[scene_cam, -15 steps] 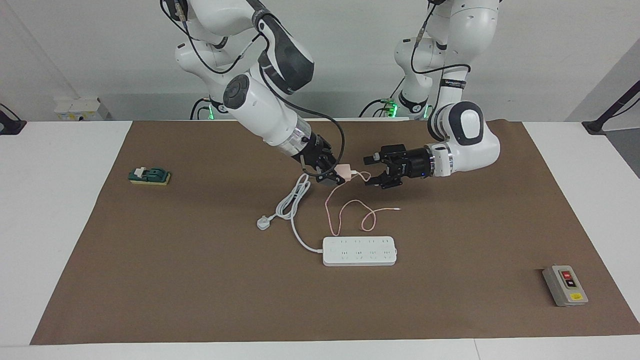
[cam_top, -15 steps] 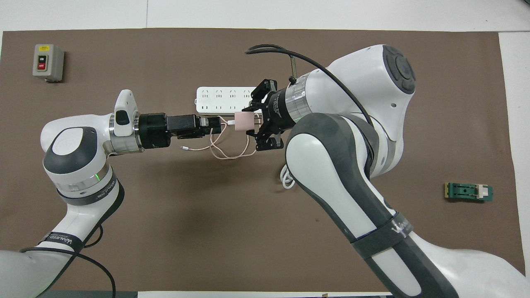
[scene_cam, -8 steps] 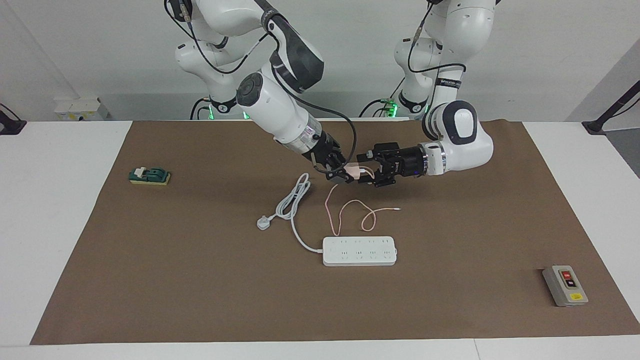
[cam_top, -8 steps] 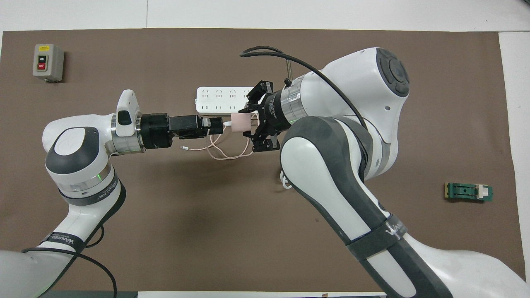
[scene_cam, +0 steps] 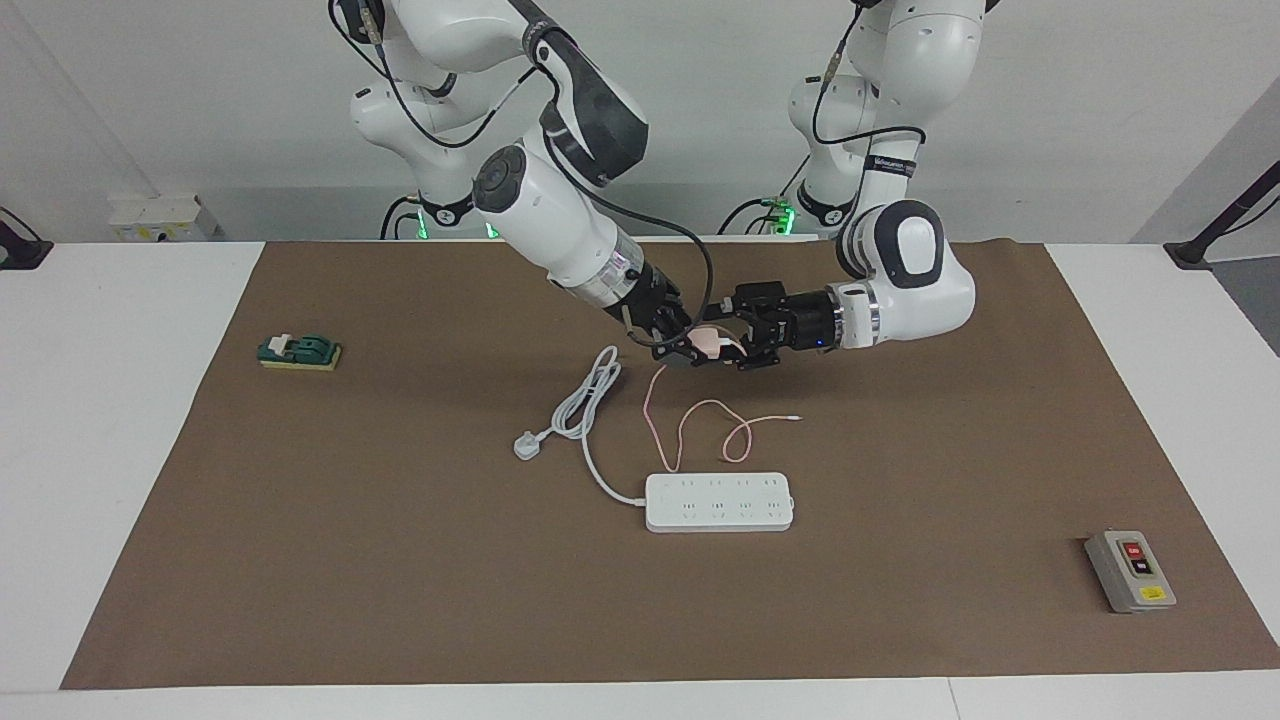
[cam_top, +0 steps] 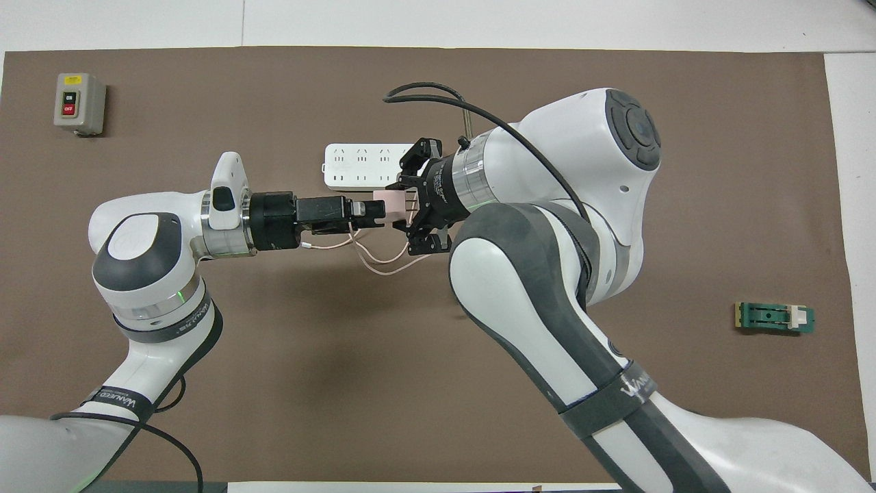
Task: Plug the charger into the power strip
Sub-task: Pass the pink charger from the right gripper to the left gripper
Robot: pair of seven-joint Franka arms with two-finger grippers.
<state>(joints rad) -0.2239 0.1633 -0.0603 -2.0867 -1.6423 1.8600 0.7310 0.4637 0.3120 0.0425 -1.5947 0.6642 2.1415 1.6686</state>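
The pale pink charger (scene_cam: 709, 344) hangs in the air over the mat, with my right gripper (scene_cam: 688, 348) shut on it. Its thin pink cable (scene_cam: 700, 415) droops down and loops on the mat beside the power strip (scene_cam: 720, 502). My left gripper (scene_cam: 738, 340) faces the right one, open, with a finger on either side of the charger's free end. From overhead, the charger (cam_top: 391, 202) sits between the left gripper (cam_top: 373, 212) and the right gripper (cam_top: 410, 205). The right arm covers one end of the power strip (cam_top: 359, 166).
The strip's thick white cord ends in a white plug (scene_cam: 527, 444) on the mat. A grey button box (scene_cam: 1130, 570) lies toward the left arm's end, and a green block (scene_cam: 299, 351) toward the right arm's end. Brown mat (scene_cam: 400, 580) covers the table.
The two grippers have closed the gap between them. The right one carried the charger toward the left arm's end. The left gripper's fingers now straddle the charger.
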